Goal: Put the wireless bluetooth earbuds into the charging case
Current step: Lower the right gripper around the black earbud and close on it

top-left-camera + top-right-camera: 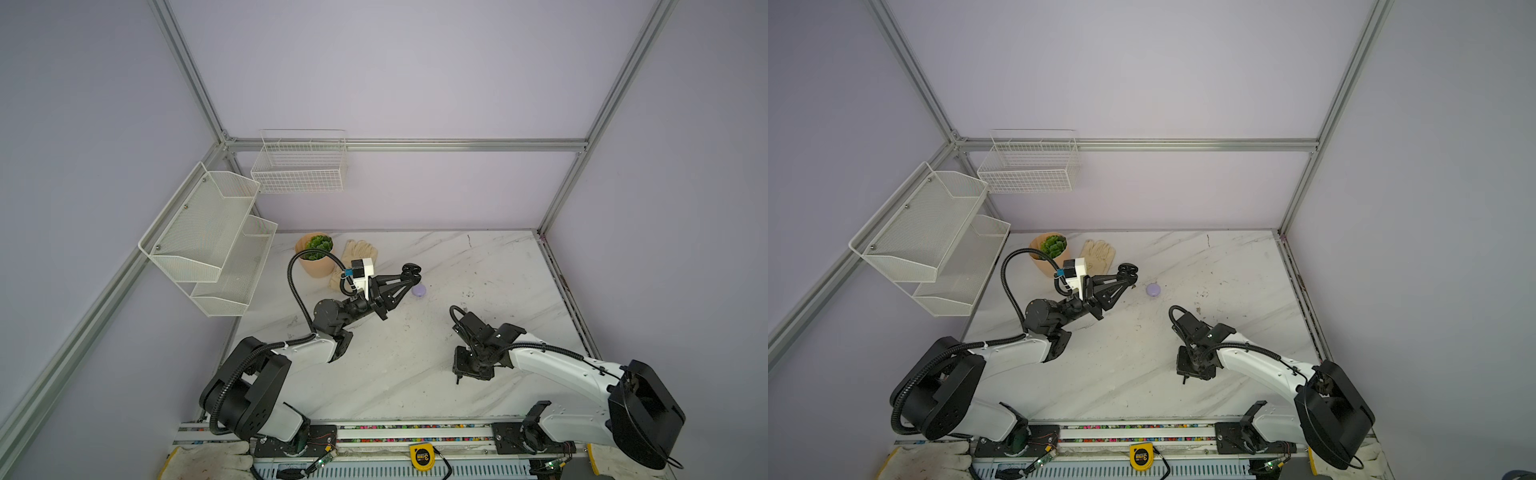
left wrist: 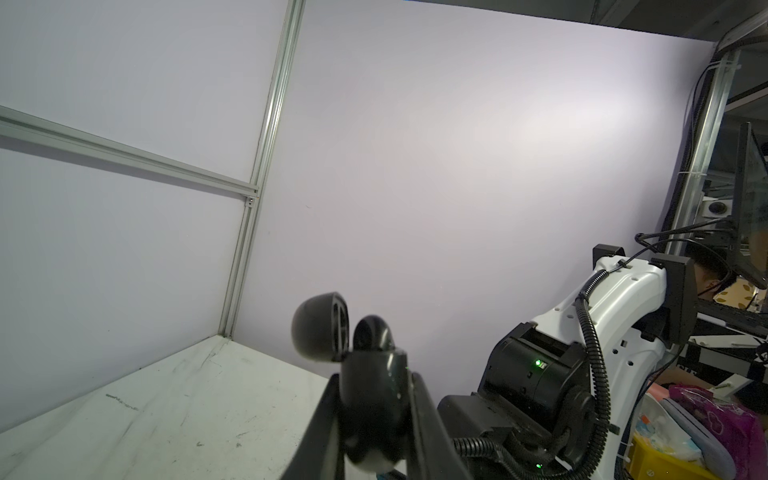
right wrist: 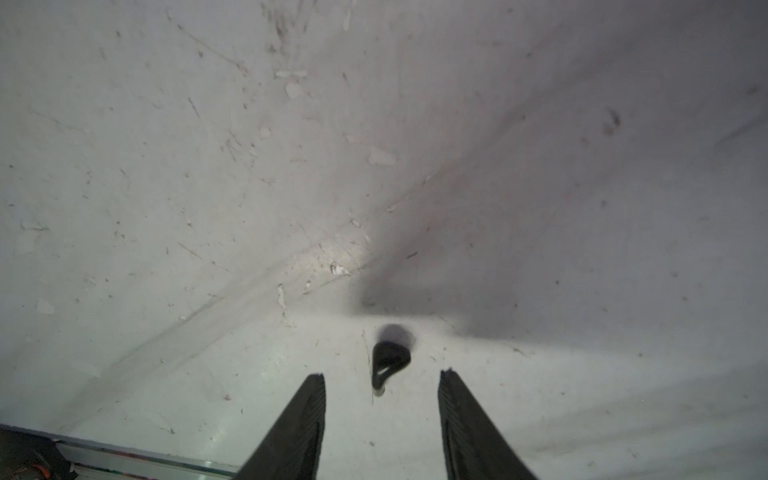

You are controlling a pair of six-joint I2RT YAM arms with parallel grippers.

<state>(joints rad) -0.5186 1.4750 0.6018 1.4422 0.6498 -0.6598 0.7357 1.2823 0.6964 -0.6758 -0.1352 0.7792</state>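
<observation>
Scuffed marble counter (image 1: 415, 374); open black charging case (image 2: 374, 386) is held aloft in left pincer (image 1: 409, 274); black earbud (image 3: 390, 357) is bracketed on counter by half-spread right pincer (image 3: 382, 374); pickup step; closure on earbud is called for next.

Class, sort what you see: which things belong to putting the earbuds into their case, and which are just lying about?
Belong to the job:
black case, open, gripped by the left end effector
black earbud, loose, just ahead of the open right end effector

Just lying about:
round lilac thing
plant pot
cream gloves
tape measure
wire basket
mesh shelf
</observation>
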